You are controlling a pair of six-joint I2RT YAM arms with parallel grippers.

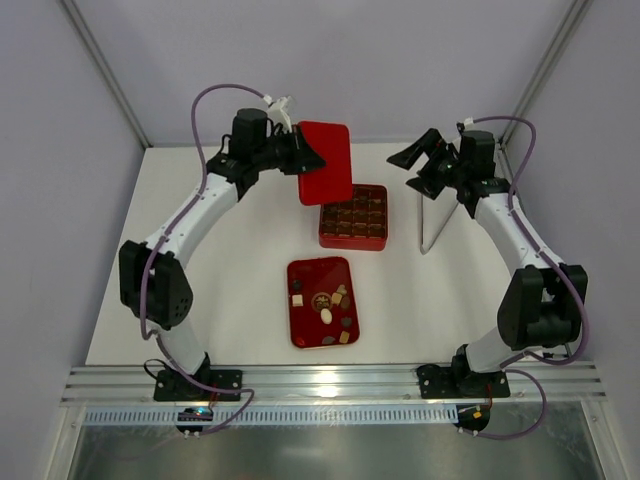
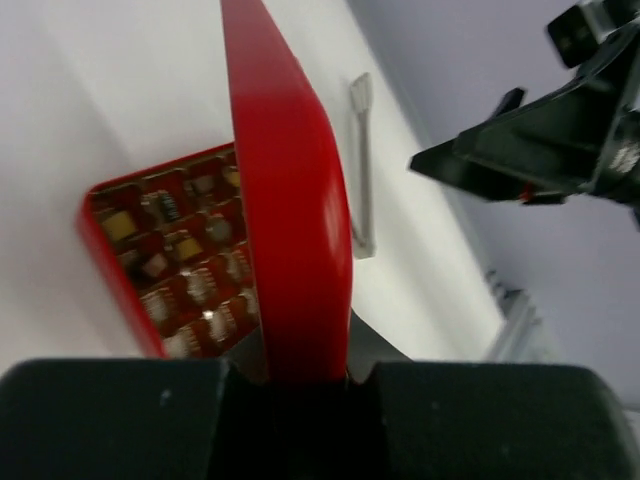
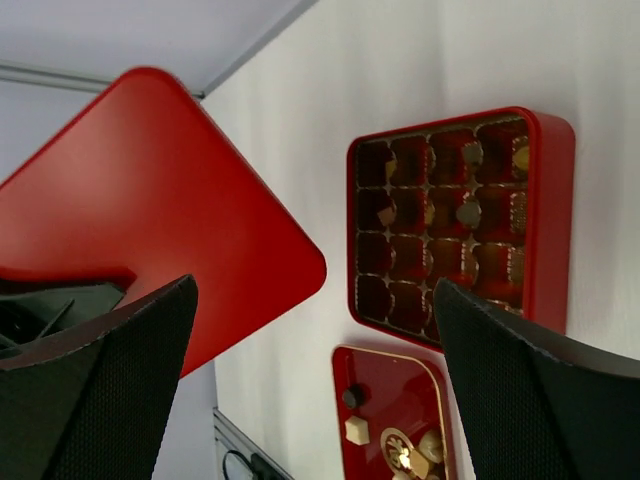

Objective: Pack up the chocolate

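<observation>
Several small pieces of chocolate [image 1: 327, 318], dark, tan and cream, lie loose on a flat red tray [image 1: 300, 335] in the table's middle; the right wrist view catches some [image 3: 357, 430]. Behind it sits a square red box [image 1: 353, 243] with brown grid cells, and some cells hold pieces [image 3: 468, 212]. My left gripper [image 1: 300, 155] is shut on the edge of a flat red lid [image 1: 325, 160], held tilted above the table left of the box; the lid [image 2: 290, 220] rises from between the jaws. My right gripper [image 1: 412, 172] hangs open and empty to the right of the box.
A thin grey metal tool [image 1: 432, 222] lies on the white table right of the box, under the right arm, also seen from the left wrist as a grey strip [image 2: 362, 170]. Grey walls close the back and sides. An aluminium rail [image 1: 330, 380] runs along the near edge.
</observation>
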